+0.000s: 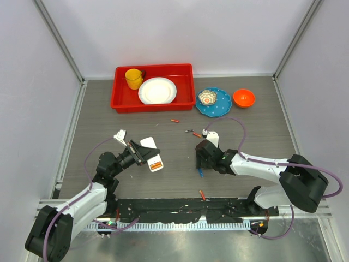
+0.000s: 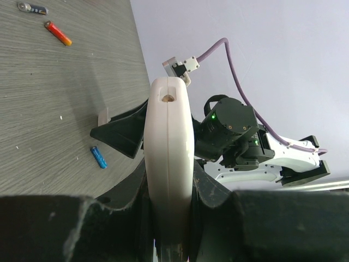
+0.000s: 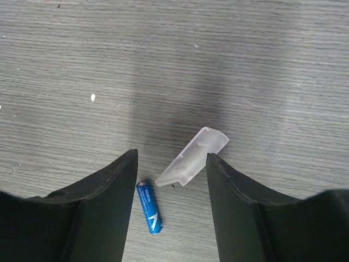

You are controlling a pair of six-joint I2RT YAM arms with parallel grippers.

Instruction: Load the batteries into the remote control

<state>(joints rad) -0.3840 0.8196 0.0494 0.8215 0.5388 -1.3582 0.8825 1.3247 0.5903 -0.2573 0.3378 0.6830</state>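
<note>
Currently, your stock: left gripper (image 1: 143, 154) clamped tight on remote control (image 2: 168, 164), held edge-on. Right gripper (image 3: 172, 158) about half open, empty, hovering over blue battery (image 3: 149, 207), which lies at 7 o'clock of white cover piece (image 3: 193, 155). Spare batteries (image 1: 189, 131) at 12 o'clock of right gripper. Risk: if you close here, finger likely catches cover piece and knocks the round cell rolling.

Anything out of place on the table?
Slim batteries lie scattered loose across the grey table; one red battery sits near the front edge. A small white plastic cover lies loose beside the blue battery.
</note>
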